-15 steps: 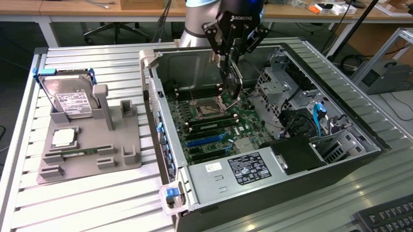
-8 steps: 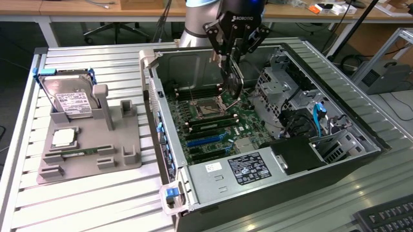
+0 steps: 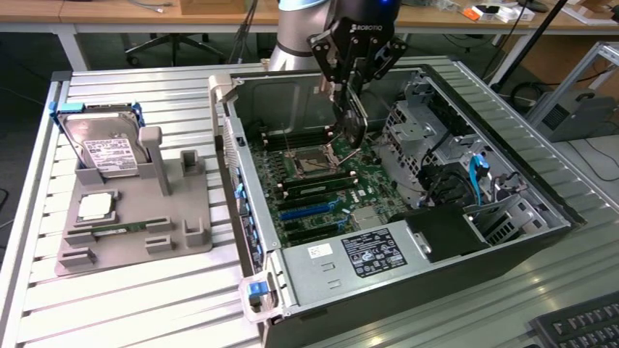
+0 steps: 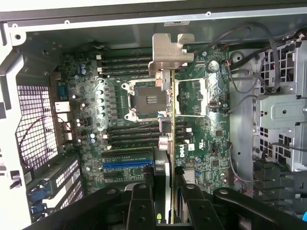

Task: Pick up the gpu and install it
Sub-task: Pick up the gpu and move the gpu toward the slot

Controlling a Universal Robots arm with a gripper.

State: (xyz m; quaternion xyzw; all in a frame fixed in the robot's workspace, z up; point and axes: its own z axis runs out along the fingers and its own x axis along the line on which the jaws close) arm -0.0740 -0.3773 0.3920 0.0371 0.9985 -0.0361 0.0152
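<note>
The gripper is clenched on the gpu, holding it on edge inside the open computer case — its silver bracket at the end away from the fingers — above the motherboard, near the processor socket. Well outside the case, a hard drive stands in a grey holder.

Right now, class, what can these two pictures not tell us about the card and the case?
- gpu faces: wrist view sees it edge-on.
- Which motherboard slot lies under it: covered by the card in the wrist view; exterior view's angle leaves it unclear.
- End effector pad contact: hidden by its own fingers.
- Hard drive label text: too small, exterior view.
- Computer case near corner: cut off by exterior view's bottom edge.
</note>
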